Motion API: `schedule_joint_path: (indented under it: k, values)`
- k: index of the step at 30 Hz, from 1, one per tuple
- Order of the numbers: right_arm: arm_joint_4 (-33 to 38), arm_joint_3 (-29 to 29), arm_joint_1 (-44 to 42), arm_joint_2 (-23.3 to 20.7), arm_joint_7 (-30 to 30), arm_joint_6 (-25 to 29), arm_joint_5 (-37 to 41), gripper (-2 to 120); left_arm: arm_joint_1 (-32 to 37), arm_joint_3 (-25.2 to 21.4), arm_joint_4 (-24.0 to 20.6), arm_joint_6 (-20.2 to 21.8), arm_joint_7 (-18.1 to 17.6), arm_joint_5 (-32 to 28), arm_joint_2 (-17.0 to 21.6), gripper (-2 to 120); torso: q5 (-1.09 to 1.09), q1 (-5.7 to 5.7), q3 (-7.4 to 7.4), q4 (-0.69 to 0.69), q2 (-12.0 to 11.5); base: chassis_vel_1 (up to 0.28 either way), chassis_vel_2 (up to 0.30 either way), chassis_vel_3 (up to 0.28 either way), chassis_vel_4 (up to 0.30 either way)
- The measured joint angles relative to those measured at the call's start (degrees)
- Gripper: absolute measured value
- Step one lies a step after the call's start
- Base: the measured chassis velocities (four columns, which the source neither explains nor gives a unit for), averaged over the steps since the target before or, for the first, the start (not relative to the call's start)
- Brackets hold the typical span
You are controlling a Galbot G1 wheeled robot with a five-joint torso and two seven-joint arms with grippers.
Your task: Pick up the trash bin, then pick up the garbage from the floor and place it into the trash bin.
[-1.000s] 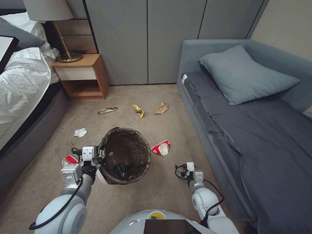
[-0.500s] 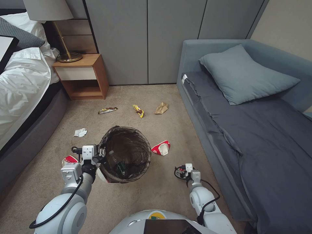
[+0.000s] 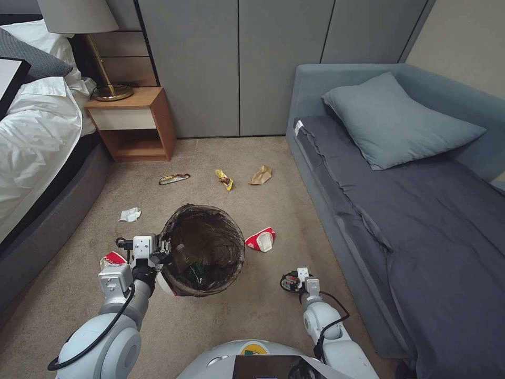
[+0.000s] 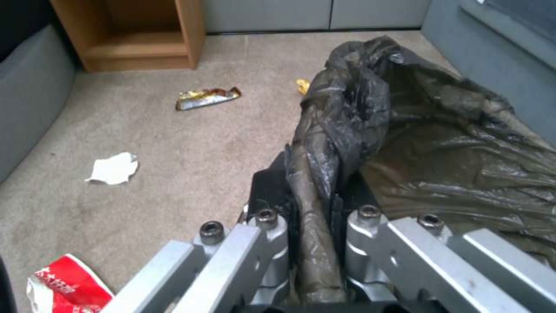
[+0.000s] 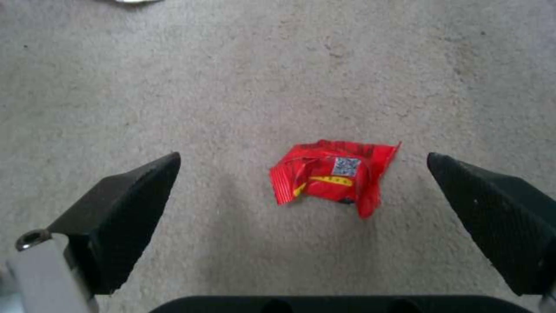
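The trash bin [image 3: 231, 263], white with a dark liner bag, hangs from my left gripper [image 3: 160, 253], which is shut on its liner-covered rim [image 4: 316, 243]. A clear bottle with a green label [image 3: 190, 269] lies inside it. My right gripper [image 3: 294, 281] hangs low over the carpet, open, with a small red snack wrapper [image 5: 333, 178] lying flat between its fingers [image 5: 127, 208] and untouched. More garbage lies about: a crushed red-white cup [image 3: 260, 240] right of the bin, another cup [image 3: 111, 259] by my left wrist, a tissue [image 3: 130, 214], two wrappers [image 3: 174, 179] [image 3: 224, 179] and a brown paper bag [image 3: 261, 175].
A grey sofa bed [image 3: 421, 221] with a pillow runs along the right. A bed [image 3: 37, 158] stands on the left, with a wooden nightstand [image 3: 134, 123] and lamp beyond it. Grey cabinet doors [image 3: 236, 68] close off the far side. Open carpet lies between.
My right arm has lowered its gripper toward the carpet. The left gripper and bin have barely moved.
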Motion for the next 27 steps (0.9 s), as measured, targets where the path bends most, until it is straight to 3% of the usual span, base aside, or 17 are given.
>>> schedule_joint_path:
  k: [27]
  values:
    - [-5.9,-0.93,4.88,-1.3,0.13,-0.14,-0.39,100,0.0,-0.01,0.0,-0.05,0.23,0.03,-0.16,7,0.0,0.0,-0.01,0.0,0.0,0.0,0.0,0.0,0.0]
